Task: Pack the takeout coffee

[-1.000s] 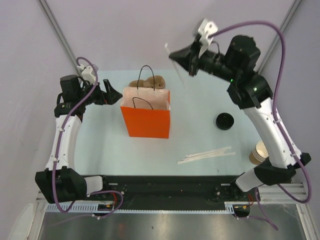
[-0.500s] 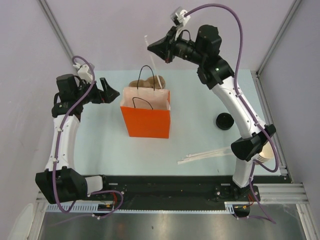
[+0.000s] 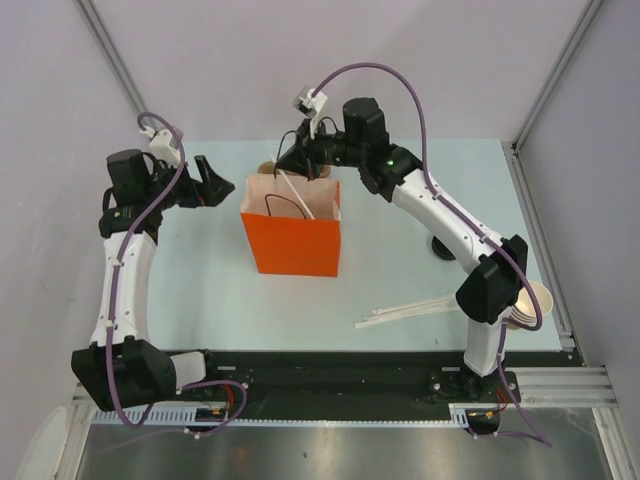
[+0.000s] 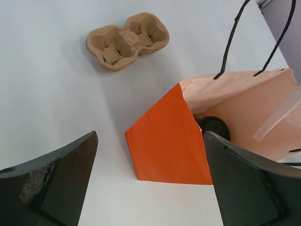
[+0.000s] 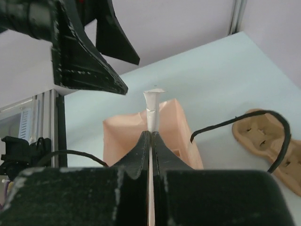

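An orange paper bag point(image 3: 292, 243) with black handles stands open at mid-table. Inside it, the left wrist view shows the black lid of the takeout coffee point(image 4: 214, 127); its cup is hidden by the bag wall. My right gripper point(image 3: 291, 160) hovers over the bag's back rim, shut on a white paper-wrapped straw point(image 3: 298, 196) that slants down into the bag's mouth. The right wrist view shows that straw point(image 5: 152, 109) sticking out past the right gripper point(image 5: 151, 135) above the bag point(image 5: 120, 136). My left gripper point(image 3: 216, 184) is open, empty, just left of the bag point(image 4: 167, 141).
A brown pulp cup carrier point(image 4: 127, 41) lies behind the bag. A loose black lid point(image 3: 441, 246) sits right of the bag, partly behind my right arm. Wrapped straws point(image 3: 415, 309) lie at front right, and a stack of lidless cups point(image 3: 526, 304) stands at the right edge.
My right arm has swung left and down from the back right with the straw, bringing its lower end into the bag. The left arm has barely moved.
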`<state>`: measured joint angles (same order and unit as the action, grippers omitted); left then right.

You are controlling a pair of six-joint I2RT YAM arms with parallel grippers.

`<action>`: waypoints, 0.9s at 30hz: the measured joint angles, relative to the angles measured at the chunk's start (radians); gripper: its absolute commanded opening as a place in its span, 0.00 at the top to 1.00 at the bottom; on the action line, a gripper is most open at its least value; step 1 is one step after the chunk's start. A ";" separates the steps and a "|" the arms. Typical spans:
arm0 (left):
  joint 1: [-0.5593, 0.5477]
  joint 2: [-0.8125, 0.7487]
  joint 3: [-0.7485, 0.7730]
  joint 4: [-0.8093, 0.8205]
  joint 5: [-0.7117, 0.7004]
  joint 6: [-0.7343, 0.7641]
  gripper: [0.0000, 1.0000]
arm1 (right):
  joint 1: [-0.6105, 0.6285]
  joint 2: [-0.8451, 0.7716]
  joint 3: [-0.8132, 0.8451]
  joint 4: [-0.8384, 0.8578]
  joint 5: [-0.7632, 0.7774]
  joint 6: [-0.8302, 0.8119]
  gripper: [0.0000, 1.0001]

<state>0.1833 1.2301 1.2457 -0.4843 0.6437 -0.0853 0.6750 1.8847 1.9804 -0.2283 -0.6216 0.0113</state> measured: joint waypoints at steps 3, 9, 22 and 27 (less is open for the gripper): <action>0.005 -0.007 0.000 -0.002 0.000 0.006 0.00 | 0.000 0.002 -0.049 -0.002 -0.007 -0.023 1.00; 0.009 -0.015 0.000 -0.019 0.000 0.016 0.00 | 0.005 0.005 -0.103 -0.023 -0.014 -0.074 1.00; 0.019 -0.029 -0.001 -0.047 -0.001 0.026 0.01 | 0.015 0.033 -0.107 -0.129 -0.048 -0.179 0.82; 0.021 -0.038 0.001 -0.064 -0.007 0.043 0.00 | 0.016 0.036 -0.106 -0.151 -0.050 -0.184 0.64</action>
<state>0.2039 1.1919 1.2469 -0.5488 0.6365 -0.0425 0.6914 1.9209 1.8740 -0.3790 -0.6712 -0.1726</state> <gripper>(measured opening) 0.994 0.247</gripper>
